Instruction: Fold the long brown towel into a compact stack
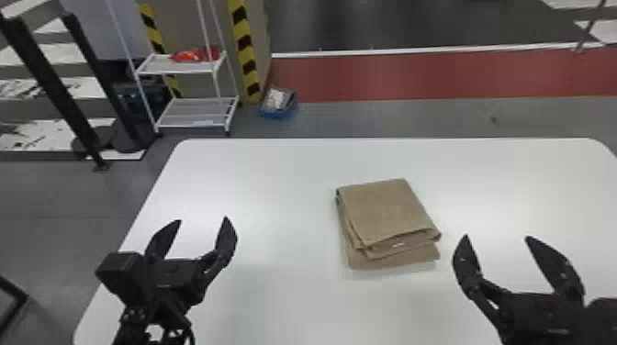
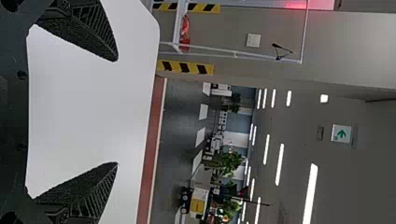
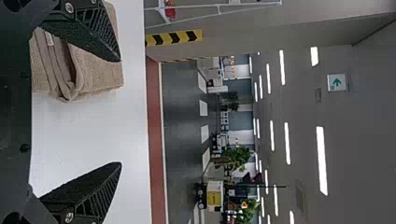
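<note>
Left gripper (image 1: 202, 219): lower left of the head view, jaws spread wide, empty, tips pointing up the frame over the desk (image 1: 275, 298). Left wrist view agrees: wide gap, white desk surface between the two jaws.

Right gripper (image 1: 497, 237): lower right of the head view, jaws spread wide too, also empty. Its nearer tip sits just beside the towel's right edge, gap visible, so apart from it. Right wrist view has one jaw across part of the towel's outline, the other well apart from it.

Brown towel (image 1: 385, 208): right of center in the head view, flat on the desk, folded into a compact layered stack, a bit skewed. Top layers stop short; bottom layer pokes out along the lower edge. Small pale tag (image 1: 398, 245) shows at that layered edge.

Background: white rack (image 1: 183, 69) upper left with a red item (image 1: 197, 54) on its upper shelf.
</note>
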Controlling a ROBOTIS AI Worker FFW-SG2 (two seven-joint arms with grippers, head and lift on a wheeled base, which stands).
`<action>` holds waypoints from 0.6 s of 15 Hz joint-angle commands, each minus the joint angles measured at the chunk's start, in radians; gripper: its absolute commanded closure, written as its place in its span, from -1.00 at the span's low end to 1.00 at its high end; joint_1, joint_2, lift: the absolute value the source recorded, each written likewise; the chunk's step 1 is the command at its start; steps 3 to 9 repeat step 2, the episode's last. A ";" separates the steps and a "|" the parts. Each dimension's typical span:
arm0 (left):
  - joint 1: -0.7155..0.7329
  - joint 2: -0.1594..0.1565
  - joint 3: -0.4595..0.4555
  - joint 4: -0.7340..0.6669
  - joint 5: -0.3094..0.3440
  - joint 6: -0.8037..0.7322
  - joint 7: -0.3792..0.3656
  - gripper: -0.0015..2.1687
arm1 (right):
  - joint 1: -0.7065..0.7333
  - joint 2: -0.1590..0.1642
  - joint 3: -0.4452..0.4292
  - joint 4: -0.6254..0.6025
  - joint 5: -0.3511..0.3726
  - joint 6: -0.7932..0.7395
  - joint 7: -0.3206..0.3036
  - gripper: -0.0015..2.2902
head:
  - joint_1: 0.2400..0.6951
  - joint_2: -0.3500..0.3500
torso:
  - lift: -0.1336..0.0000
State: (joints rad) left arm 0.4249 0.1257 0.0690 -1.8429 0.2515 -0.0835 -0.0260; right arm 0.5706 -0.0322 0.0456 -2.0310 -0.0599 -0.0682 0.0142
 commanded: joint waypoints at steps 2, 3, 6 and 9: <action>0.000 0.000 0.000 0.001 0.000 0.000 0.000 -0.93 | 0.000 0.000 0.000 0.000 0.000 0.000 0.000 -0.92 | 1.00 0.31 | -0.36; 0.000 0.000 0.000 0.001 0.000 0.000 0.000 -0.93 | 0.000 0.000 0.000 0.000 0.000 0.000 0.000 -0.92 | 1.00 0.31 | -0.36; 0.000 0.000 0.000 0.001 0.000 0.000 0.000 -0.93 | 0.000 0.000 0.000 0.000 0.000 0.000 0.000 -0.92 | 1.00 0.31 | -0.36; 0.000 0.000 0.000 0.001 0.000 0.000 0.000 -0.93 | 0.000 0.000 0.000 0.000 0.000 0.000 0.000 -0.92 | 1.00 0.31 | -0.36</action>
